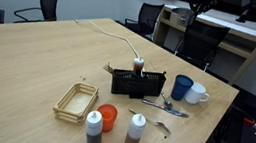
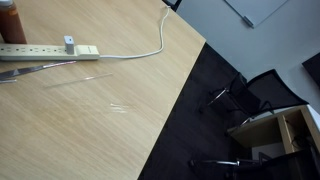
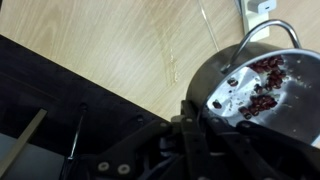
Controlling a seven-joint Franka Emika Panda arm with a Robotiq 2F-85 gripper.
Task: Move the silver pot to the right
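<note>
Holding the silver pot (image 3: 215, 70) lifted above the table (image 3: 100, 40), apparently clamping its rim in the gripper (image 3: 195, 112); needing rightward travel, then level lowering.

An office meeting room: long wooden table (image 1: 28, 68) ringed by black swivel chairs (image 1: 47, 0).

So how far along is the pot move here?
Done: the silver pot looks lifted, sitting right at the hand in the wrist view, above the table. In hand: apparently the carry; the grip itself is hidden. Left: setting it down; neither exterior view shows the pot resting anywhere.
</note>
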